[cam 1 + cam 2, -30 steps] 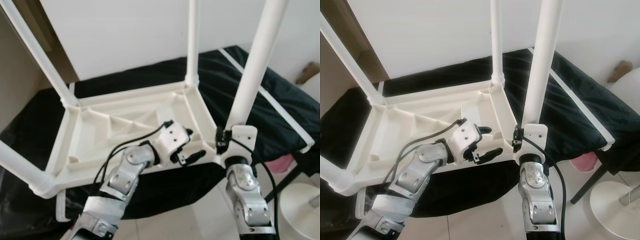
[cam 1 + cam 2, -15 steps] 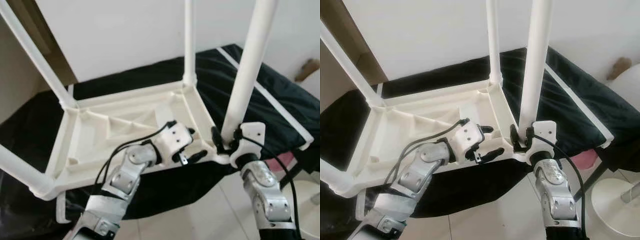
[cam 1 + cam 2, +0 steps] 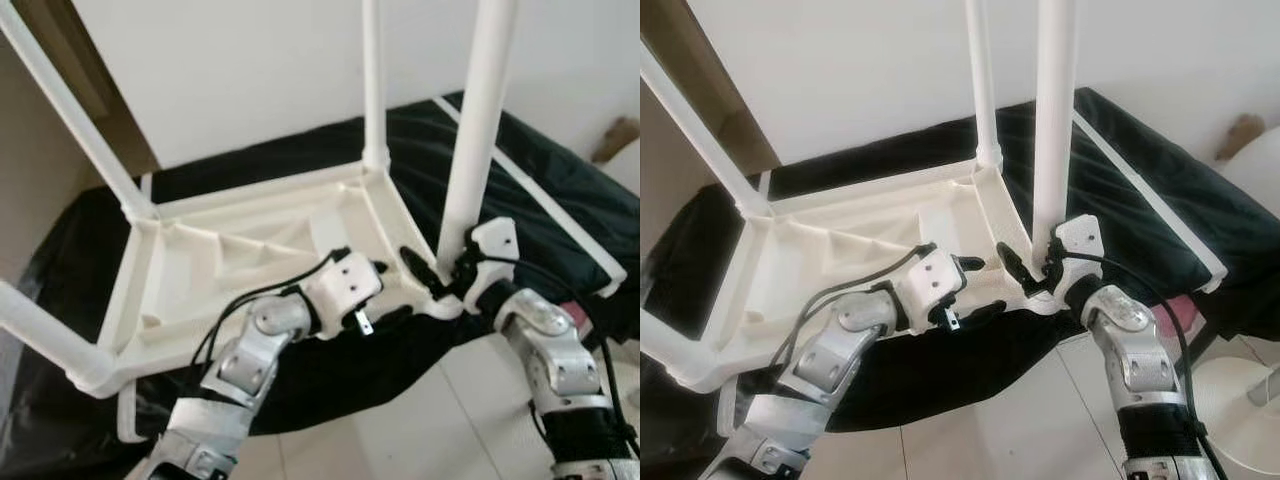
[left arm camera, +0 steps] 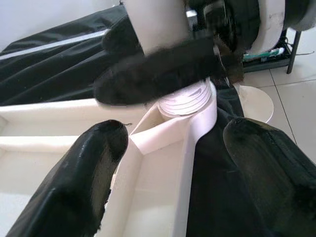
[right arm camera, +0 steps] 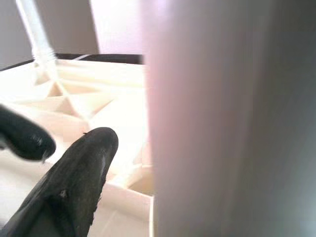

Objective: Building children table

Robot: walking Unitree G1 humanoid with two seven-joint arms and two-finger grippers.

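A white plastic children's table (image 3: 230, 250) lies upside down on a black cloth, its legs pointing up. My right gripper (image 3: 1040, 268) is open around the near right leg (image 3: 475, 130) just above its socket at the table's corner. In the right wrist view this leg (image 5: 222, 118) stands close beside one black finger (image 5: 74, 182). My left gripper (image 3: 390, 292) is open, with one finger on each side of the table's near rim, a little left of that corner. In the left wrist view the rim (image 4: 192, 143) runs between the two spread fingers toward the leg's socket.
The other legs stand at the far right (image 3: 372, 80), the far left (image 3: 70, 110) and the near left (image 3: 40, 335). The black cloth (image 3: 560, 190) stretches right of the table. A round white base (image 3: 1240, 420) stands on the tiled floor (image 3: 400, 430) at the right.
My right forearm has swung out to the right while its wrist turned around the leg's base. The near right leg now stands more upright. The left gripper has stayed at the rim.
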